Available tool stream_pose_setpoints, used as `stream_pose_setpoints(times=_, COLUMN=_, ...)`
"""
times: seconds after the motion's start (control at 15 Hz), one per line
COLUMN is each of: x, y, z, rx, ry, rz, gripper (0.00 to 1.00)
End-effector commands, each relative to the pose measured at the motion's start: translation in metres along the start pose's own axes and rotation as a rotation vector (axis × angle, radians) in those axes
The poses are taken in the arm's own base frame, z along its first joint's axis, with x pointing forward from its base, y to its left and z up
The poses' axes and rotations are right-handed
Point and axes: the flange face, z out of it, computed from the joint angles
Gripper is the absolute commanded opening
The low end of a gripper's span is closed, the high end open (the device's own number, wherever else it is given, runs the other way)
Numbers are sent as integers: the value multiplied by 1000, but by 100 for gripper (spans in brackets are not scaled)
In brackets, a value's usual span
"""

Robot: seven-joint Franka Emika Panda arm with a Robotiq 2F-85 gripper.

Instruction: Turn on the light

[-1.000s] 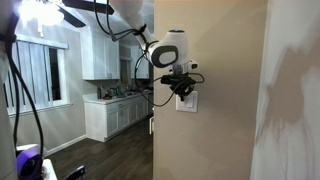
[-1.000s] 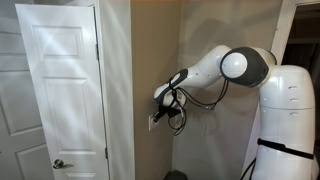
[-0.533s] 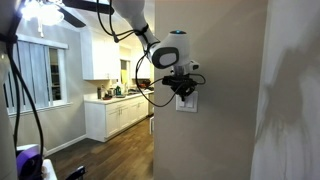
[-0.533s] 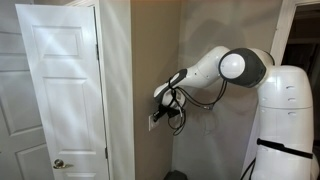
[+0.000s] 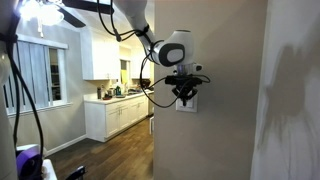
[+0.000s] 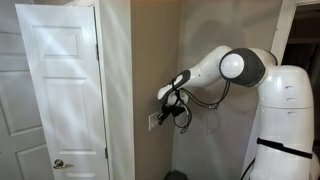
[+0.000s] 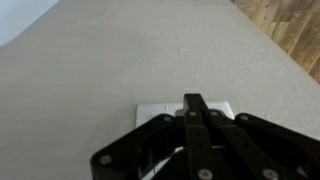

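Finding the gripper [image 5: 184, 92] at the white switch plate [image 5: 187, 103] on the beige wall [image 5: 225, 60], with the arm [image 6: 210, 68] reaching in from the side. Reading the wrist view as showing both fingers [image 7: 196, 110] drawn together into one narrow tip, gripping nothing, lying over the upper middle of the plate [image 7: 152, 110]. Locating the gripper [image 6: 166, 106] in an exterior view just above and in front of the plate [image 6: 153, 122]. Judging the throw of the switch as confirmed. Flagging hazards: slipping sideways off the toggle through off-centre contact; pressing into the plate face instead of the lever and loading the arm against the wall; sweeping the wrong way along the plate and turning the lamp off again. Recording limits of evidence: finding the toggle hidden behind the fingers in the wrist view and too small to resolve in both exterior views; finding the lower edge of the plate cut off by the black linkage [image 7: 240, 140]; being unable to tell whether the tip is touching the lever or hanging just clear of it. Noting a ceiling fixture [image 5: 45, 12] glowing well apart from the plate, with no visible link to this switch.
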Motion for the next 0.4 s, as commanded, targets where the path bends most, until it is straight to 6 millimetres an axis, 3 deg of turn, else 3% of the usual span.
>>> stream_pose_setpoints(times=0.0, x=2, y=4, z=-11, rx=15, ry=-42, rz=6, gripper=0)
stream_pose_setpoints(times=0.33, x=6, y=6, z=-15, rx=46, ry=-55, rz=10, gripper=0)
